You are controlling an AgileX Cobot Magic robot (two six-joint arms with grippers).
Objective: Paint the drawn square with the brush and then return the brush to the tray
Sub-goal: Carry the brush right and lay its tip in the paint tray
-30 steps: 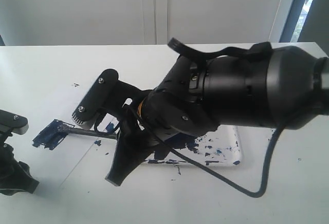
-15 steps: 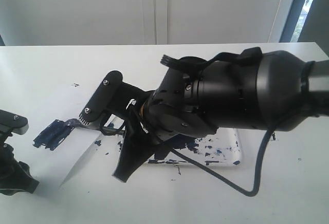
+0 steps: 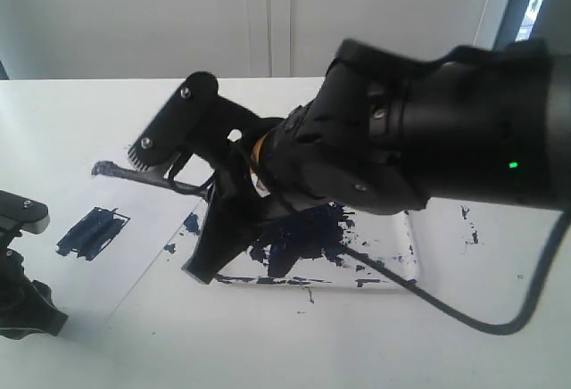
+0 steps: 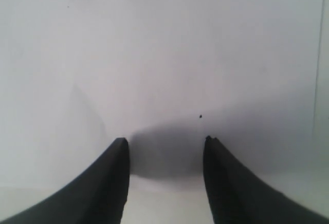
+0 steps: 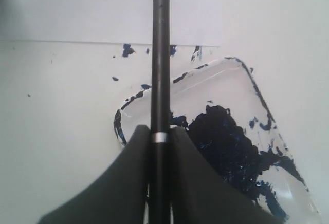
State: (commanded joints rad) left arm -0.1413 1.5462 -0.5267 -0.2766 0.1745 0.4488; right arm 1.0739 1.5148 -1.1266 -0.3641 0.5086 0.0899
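Over the paper at centre left of the exterior view, your right gripper (image 5: 159, 134) pinches the brush (image 3: 134, 176), its wet tip above the sheet and apart from the drawn square (image 3: 92, 231), which looks filled. A drip could spot the paper on the way to the tray (image 5: 216, 85); the long brush may tip off its rim. Only the right wrist view shows the jaws closed on the shaft; only the exterior shows the tip. Your left gripper (image 4: 164, 144) stands wide, empty
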